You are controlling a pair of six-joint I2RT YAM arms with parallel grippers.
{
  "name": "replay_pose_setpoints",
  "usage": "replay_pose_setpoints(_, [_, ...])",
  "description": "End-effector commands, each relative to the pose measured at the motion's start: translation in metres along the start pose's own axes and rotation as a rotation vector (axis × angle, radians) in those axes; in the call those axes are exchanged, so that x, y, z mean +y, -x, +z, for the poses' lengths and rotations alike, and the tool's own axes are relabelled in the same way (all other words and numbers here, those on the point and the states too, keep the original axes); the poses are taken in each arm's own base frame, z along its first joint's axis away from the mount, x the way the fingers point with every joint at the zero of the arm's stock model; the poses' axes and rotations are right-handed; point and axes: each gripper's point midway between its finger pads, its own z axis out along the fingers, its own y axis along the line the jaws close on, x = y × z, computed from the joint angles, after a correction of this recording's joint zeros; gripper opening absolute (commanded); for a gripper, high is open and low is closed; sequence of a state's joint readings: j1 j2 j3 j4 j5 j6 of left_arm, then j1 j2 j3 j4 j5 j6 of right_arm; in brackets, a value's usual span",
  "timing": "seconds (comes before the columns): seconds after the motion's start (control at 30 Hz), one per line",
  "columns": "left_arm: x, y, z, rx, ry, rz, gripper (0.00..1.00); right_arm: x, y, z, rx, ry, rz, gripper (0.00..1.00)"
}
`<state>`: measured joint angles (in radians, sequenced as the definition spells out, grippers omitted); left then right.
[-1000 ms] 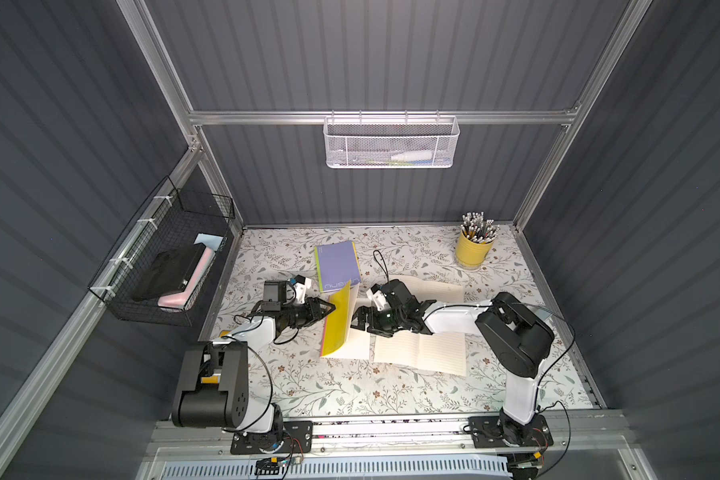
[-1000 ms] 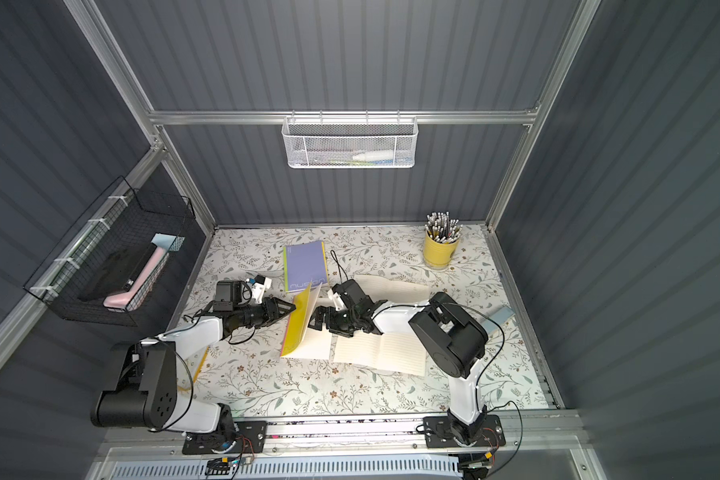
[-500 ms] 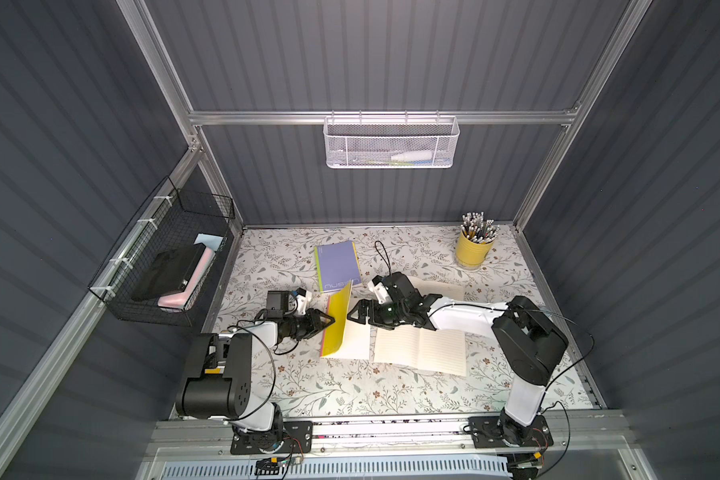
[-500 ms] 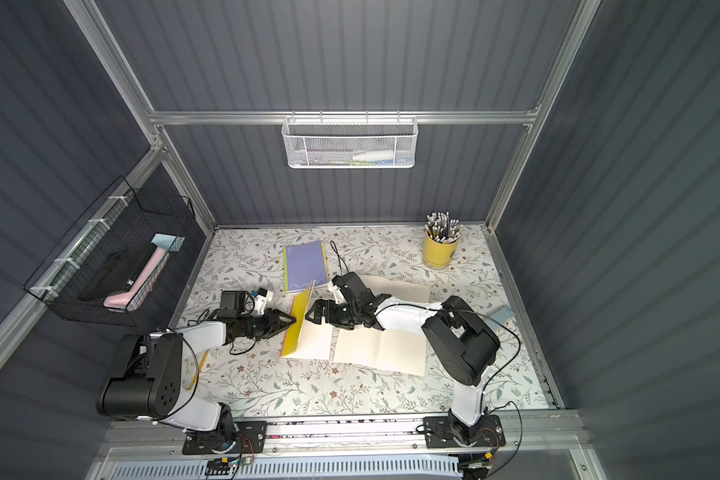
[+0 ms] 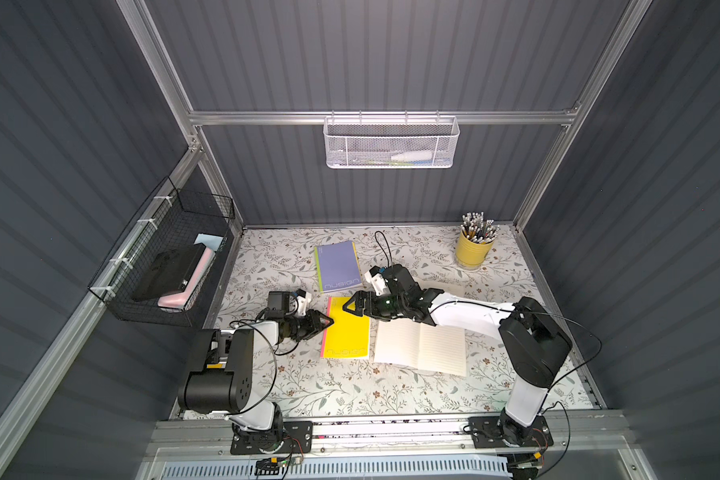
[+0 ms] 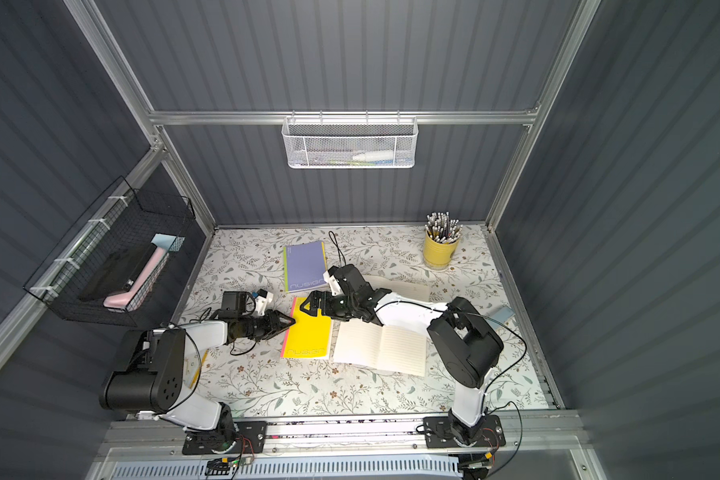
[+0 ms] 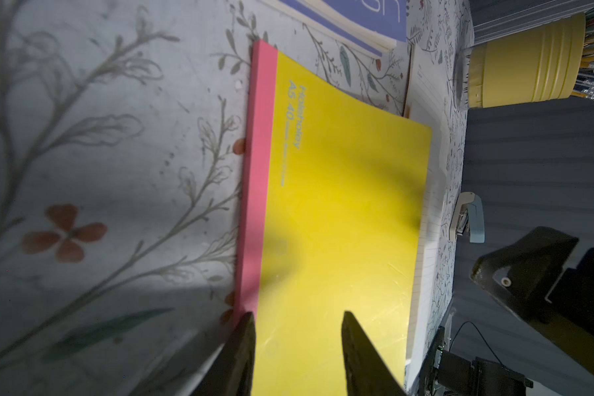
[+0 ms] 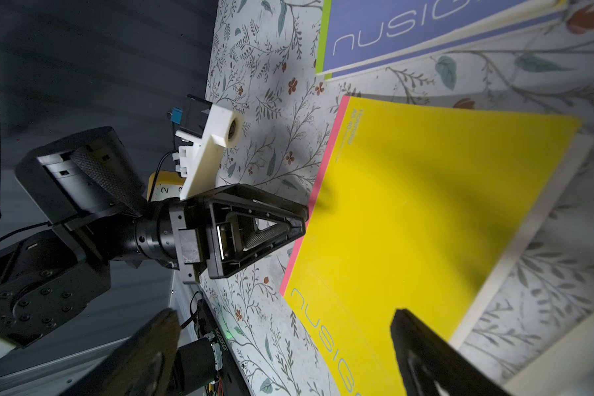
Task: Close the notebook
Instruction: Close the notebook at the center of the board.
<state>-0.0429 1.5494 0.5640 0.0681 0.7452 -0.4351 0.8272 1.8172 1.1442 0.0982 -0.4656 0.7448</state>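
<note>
You have the yellow notebook [image 5: 346, 328] lying flat and shut on the table [image 5: 350, 390], just beside an open notebook [image 5: 420, 347]. Your left gripper [image 5: 328, 322] sits at its pink spine edge with jaws partly spread and empty. Your right gripper [image 5: 348, 308] hangs over its far end, jaws spread wide, gripping nothing.

Yellow notebook [image 5: 348, 332], floral tabletop [image 5: 329, 390]

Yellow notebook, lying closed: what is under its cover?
Under the cover of the yellow notebook, only a pale strip of pages shows along its free edge in the right wrist view. The rest of the pages, and the floral table beneath, are covered.
</note>
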Motion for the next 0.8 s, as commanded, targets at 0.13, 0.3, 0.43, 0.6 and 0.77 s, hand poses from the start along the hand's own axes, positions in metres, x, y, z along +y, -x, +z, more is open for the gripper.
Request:
replay_pose_setpoints(0.13, [0.018,-0.007,-0.005,0.021,0.109,-0.018,0.43,-0.007,-0.013,0.019,0.043,0.017,0.026,0.99])
replay_pose_setpoints(0.3, [0.016,-0.004,-0.006,0.024,0.112,-0.019,0.43,-0.024,-0.023,0.026,0.063,-0.016,0.042,0.99])
replay_pose_setpoints(0.43, [0.017,-0.003,-0.007,0.038,0.127,-0.028,0.43,-0.035,-0.027,0.027,0.067,-0.046,0.044,0.99])
replay_pose_setpoints(0.6, [0.019,0.000,-0.008,0.039,0.148,-0.029,0.41,-0.044,-0.032,0.028,0.075,-0.081,0.045,0.99])
replay_pose_setpoints(0.77, [0.018,0.001,-0.008,0.039,0.147,-0.033,0.41,-0.053,-0.038,0.031,0.091,-0.099,0.058,0.99])
